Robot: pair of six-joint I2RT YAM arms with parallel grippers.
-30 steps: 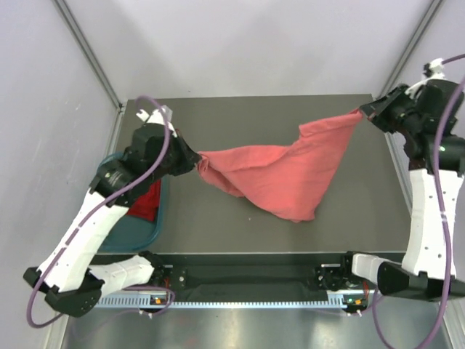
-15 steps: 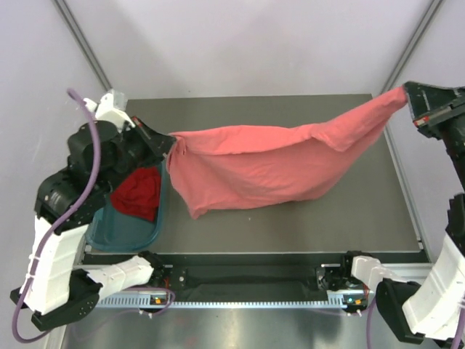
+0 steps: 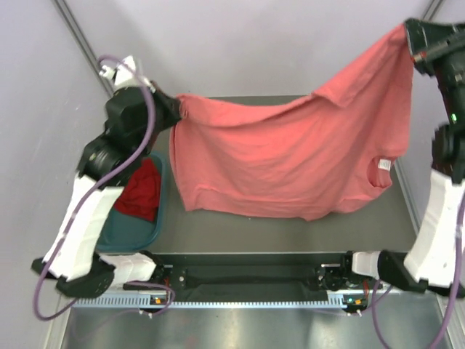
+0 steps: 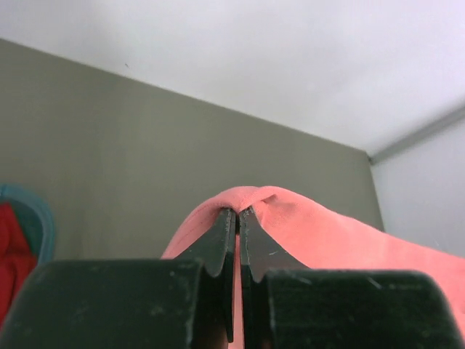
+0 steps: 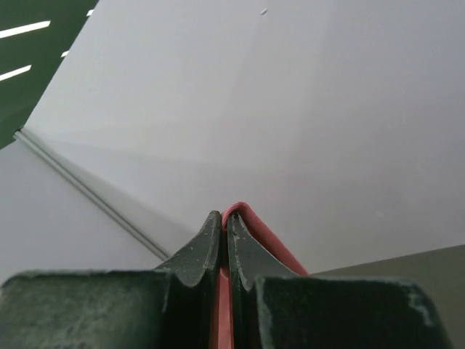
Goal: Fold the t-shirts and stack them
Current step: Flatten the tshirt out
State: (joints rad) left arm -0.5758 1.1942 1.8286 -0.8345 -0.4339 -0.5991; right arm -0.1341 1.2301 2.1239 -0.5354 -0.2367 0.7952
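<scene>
Left end effector (image 3: 178, 110) is pressed shut on one corner of the pink t-shirt (image 3: 290, 160), and across from it our right end effector (image 3: 413, 36) is clamped just as tight on the far corner. Both wrist views show a fold of pink squeezed between closed fingers.

And look what has changed! A second ago we had a bunched, twisted rope of cloth sagging low between the two end effectors. Now both have risen and pulled wide apart, the right one climbing highest. The shirt hangs between them as one broad open sheet, its neck label (image 3: 383, 166) showing below the right end effector. The bottom edge drapes down toward the surface (image 3: 290, 236). We cannot tell whether it touches.

That is good news for us: opened like this, the shirt looks ready to be laid flat, which we judge to be the next call, with the folding itself not yet begun.

Meanwhile the red t-shirt (image 3: 142, 190) lies crumpled in the basket (image 3: 138, 236) below the left end effector, waiting its turn.
</scene>
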